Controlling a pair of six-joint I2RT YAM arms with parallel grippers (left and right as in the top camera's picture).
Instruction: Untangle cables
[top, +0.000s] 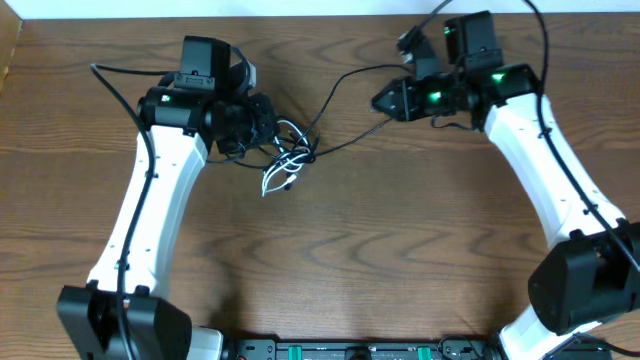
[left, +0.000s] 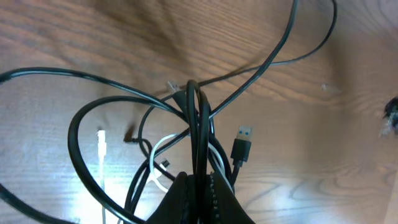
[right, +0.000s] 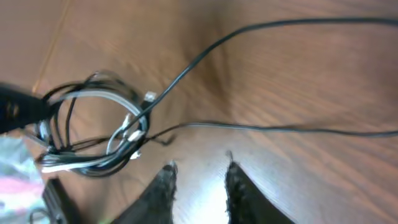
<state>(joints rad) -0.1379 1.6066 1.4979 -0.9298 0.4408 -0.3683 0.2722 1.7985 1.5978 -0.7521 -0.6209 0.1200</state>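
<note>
Bright, even light — glare patches on the table (right: 280, 74) in both wrist views, the right blurred

No legible text or labels anywhere

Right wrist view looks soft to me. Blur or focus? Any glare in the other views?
Right wrist: whole frame smeared, cables worst, likely motion blur; bright glare on the table by the right tool. Left wrist: black cable and USB plug sharp, glare patch on the wood lower left. Overhead: even light, sharp, soft shadows only.
</note>
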